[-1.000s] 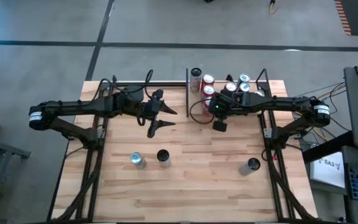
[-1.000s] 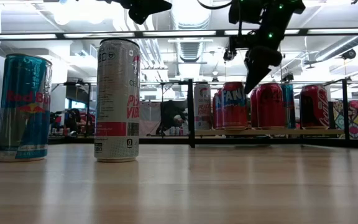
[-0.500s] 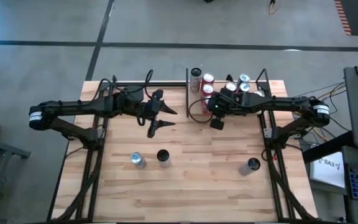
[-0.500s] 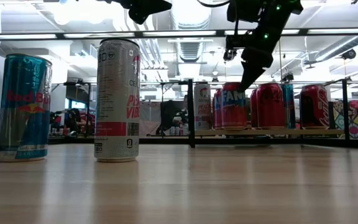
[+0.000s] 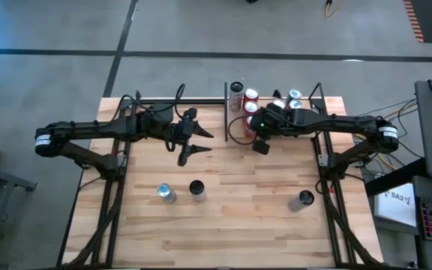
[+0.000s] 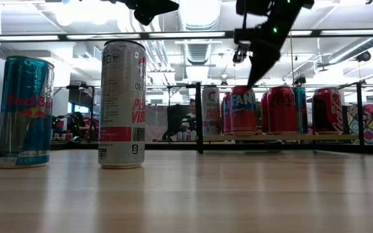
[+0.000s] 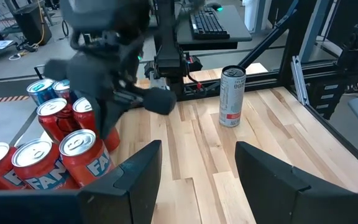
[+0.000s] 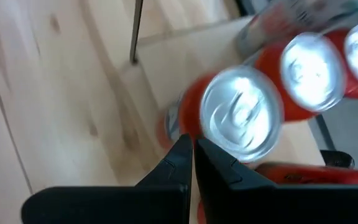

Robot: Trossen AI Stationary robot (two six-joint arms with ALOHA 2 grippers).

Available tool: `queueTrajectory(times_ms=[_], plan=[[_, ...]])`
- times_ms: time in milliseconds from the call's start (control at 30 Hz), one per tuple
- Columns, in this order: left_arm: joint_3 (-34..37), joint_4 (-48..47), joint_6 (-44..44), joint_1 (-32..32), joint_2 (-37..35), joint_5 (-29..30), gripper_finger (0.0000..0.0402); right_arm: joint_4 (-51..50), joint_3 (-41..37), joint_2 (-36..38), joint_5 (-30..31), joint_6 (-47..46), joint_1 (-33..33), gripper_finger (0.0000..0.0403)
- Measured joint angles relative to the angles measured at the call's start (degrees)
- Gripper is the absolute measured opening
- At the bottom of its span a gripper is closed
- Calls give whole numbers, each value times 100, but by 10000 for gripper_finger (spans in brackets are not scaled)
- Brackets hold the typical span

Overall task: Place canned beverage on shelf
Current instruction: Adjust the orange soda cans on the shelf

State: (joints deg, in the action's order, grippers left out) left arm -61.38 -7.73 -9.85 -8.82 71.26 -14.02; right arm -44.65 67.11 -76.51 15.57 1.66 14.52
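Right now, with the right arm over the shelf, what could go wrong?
The shut right claw hangs just above the tightly packed red cans at the shelf's front edge; dropping or swinging could topple one. Three cans remain on the tabletop; the white can and Red Bull can stand close together.

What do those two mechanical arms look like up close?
Both are slim, dark, jointed arms with a white band near each outer end. The left tool ends in two black pointed fingers; the right tool is a blocky black piece with a small green light close by. Black cables loop along both.
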Motion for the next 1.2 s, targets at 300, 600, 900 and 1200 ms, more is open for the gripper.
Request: queueTrajectory(times_ms=[300, 600, 900, 1200], plan=[[2, 1, -4, 0, 0, 4, 190, 21, 903, -22, 0, -1004, 475, 9], [2, 4, -20, 0, 0, 15, 190, 24, 1040, -187, -579, -1063, 1377, 9], [2, 81, -22, 0, 0, 17, 190, 69, 1036, -582, -811, -930, 1661, 9], [1, 85, -52, -1, 0, 17, 190, 73, 1028, -601, -811, -845, 1676, 9]])
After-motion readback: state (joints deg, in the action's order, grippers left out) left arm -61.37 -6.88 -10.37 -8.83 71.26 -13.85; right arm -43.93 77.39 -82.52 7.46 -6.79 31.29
